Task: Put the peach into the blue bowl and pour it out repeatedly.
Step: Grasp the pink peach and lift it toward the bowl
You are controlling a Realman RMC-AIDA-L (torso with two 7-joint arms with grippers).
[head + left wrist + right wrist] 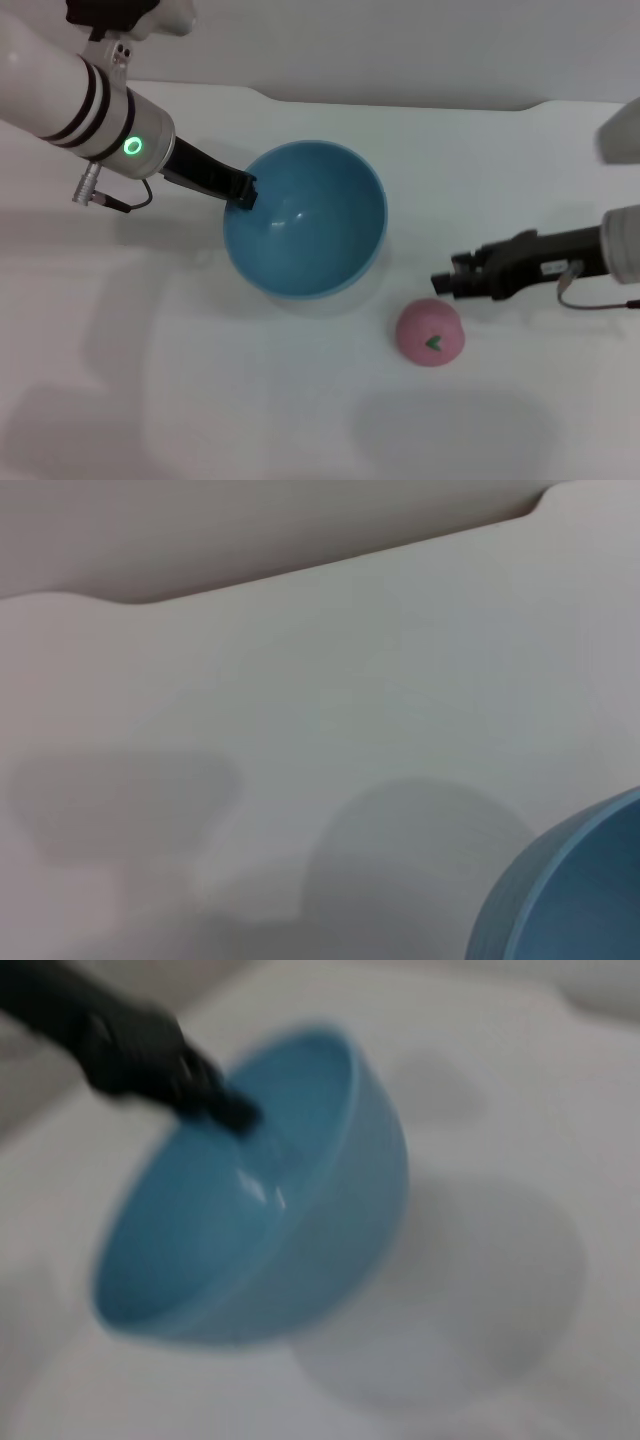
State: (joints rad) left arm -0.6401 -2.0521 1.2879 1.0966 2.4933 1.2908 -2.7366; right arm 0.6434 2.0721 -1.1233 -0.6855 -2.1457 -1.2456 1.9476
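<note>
On the white table [200, 400], the left gripper [243, 190] is pinching the tilted, empty blue bowl [310, 215] by its rim, while the right gripper [445, 282], fingers unclear, is hovering just beside the peach [430, 332], which needs a centred grasp.

The peach [430, 333] lies bare on the table [200, 400], open above and on its near side. The right gripper [447, 281] sits just beyond it, and the tilted bowl [305, 220], held by the left gripper [243, 190], crowds its far left

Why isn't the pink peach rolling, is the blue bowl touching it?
Apart. The head view shows a strip of bare white table between the peach and the blue bowl, which the left gripper holds tilted.
</note>
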